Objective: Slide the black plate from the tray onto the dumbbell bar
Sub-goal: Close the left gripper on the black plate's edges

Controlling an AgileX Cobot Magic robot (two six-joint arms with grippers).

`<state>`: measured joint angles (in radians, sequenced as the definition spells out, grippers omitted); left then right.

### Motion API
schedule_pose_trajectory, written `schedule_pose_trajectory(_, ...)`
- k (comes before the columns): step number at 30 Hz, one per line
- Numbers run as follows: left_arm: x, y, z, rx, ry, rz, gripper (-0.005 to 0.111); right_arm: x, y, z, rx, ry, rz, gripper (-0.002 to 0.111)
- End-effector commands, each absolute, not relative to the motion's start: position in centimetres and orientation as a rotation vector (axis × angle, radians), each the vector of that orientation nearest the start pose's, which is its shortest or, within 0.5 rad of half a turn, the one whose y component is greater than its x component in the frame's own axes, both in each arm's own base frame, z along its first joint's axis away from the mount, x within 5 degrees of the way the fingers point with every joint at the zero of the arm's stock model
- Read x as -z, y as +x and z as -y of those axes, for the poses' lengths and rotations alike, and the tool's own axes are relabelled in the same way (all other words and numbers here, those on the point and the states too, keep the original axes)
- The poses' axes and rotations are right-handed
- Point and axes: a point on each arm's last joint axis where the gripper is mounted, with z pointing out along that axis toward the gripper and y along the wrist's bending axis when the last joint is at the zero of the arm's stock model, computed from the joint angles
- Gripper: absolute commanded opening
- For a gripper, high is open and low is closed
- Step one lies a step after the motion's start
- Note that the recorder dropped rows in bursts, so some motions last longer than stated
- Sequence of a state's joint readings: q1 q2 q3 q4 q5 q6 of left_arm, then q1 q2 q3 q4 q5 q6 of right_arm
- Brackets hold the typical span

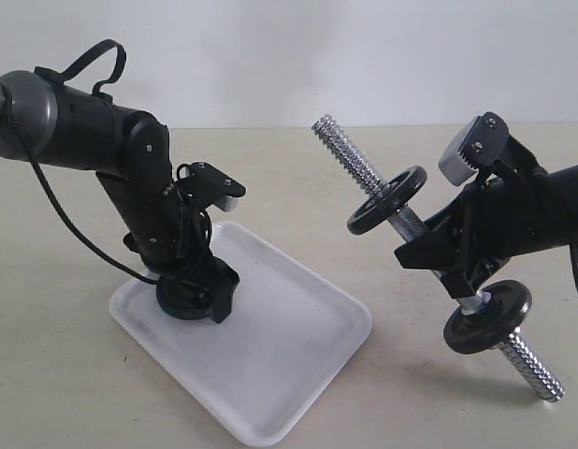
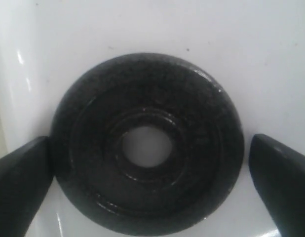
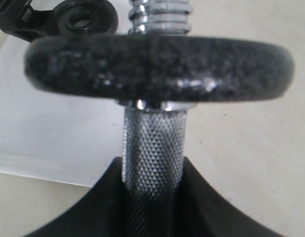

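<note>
The left gripper (image 2: 150,165) stands spread over the black plate (image 2: 93,148), one of its fingers (image 2: 24,187) at the rim and the other just clear of the opposite side, nothing yet clamped. The plate lies flat, hole upward, close against one wall of the tray (image 1: 298,360), at the tray's end nearest the bench's left edge. The left arm (image 1: 93,126) reaches in from that edge, bends at the elbow and drops steeply, wrist pointing down into the tray. Toward the right edge, the right gripper (image 1: 437,251) is closed on the knurled middle of the dumbbell bar (image 1: 350,150), the right arm (image 1: 541,210) running nearly level. The bar slants, its free threaded end rising toward the far edge and its lower end dropping toward the near right corner; whether that tip touches the bench (image 1: 401,393) cannot be told. The upper disc (image 1: 387,199) and lower disc (image 1: 487,316) flank the grip. Bare tray floor and a strip of open bench lie between plate and bar.
</note>
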<state>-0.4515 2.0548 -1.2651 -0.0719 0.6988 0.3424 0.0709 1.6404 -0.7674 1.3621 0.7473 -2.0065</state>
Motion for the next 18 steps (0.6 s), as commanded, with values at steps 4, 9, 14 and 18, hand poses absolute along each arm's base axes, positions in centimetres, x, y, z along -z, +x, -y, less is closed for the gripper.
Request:
schedule_pose_trajectory(4, -12.12, 34.74, 17.39, 0.083, 1.068, -2.761, 0.110, -21.80, 28.57, -8.88, -0.725, -1.020, -1.880, 0.000)
schedule_pose_trajectory(9, -11.58, 34.65, 17.37, 0.080, 1.090, -2.814, 0.110, -21.80, 28.57, -8.88, -0.725, -1.020, -1.880, 0.000)
schedule_pose_trajectory(14, -11.76, 35.21, 17.66, 0.082, 1.080, -2.837, 0.110, -21.80, 28.57, -8.88, -0.726, -1.018, -1.881, 0.000)
schedule_pose_trajectory(18, -12.21, 35.57, 17.76, 0.071, 1.092, -2.833, 0.110, -21.80, 28.57, -8.88, -0.726, -1.018, -1.881, 0.000)
